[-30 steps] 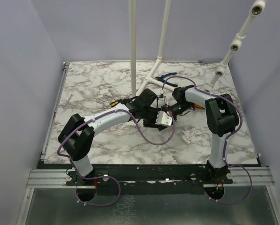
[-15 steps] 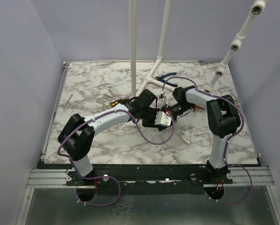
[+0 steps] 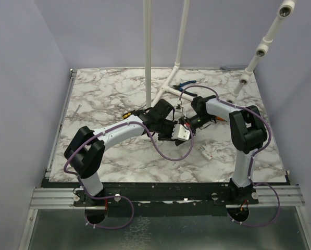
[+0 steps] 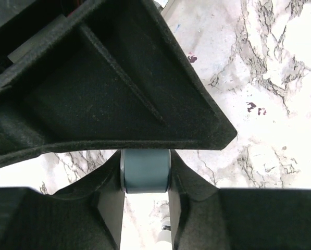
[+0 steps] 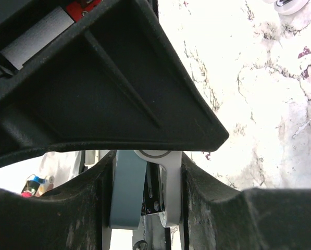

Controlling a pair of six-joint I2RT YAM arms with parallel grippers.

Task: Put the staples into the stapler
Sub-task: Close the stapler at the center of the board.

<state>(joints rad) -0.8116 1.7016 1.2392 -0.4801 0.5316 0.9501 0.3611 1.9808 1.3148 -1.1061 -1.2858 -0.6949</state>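
Stapler (image 4: 145, 171) pinched by left end effector (image 4: 145, 182) and right end effector (image 5: 147, 195); opening step, next likely pulling its halves apart.

L tool (image 4: 145, 176) clamped, R tool (image 5: 145, 191) clamped

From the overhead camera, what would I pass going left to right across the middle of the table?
Left arm's elbow → yellow-handled screwdriver → stapler, where the two arms meet → orange-handled screwdriver → right arm's elbow.
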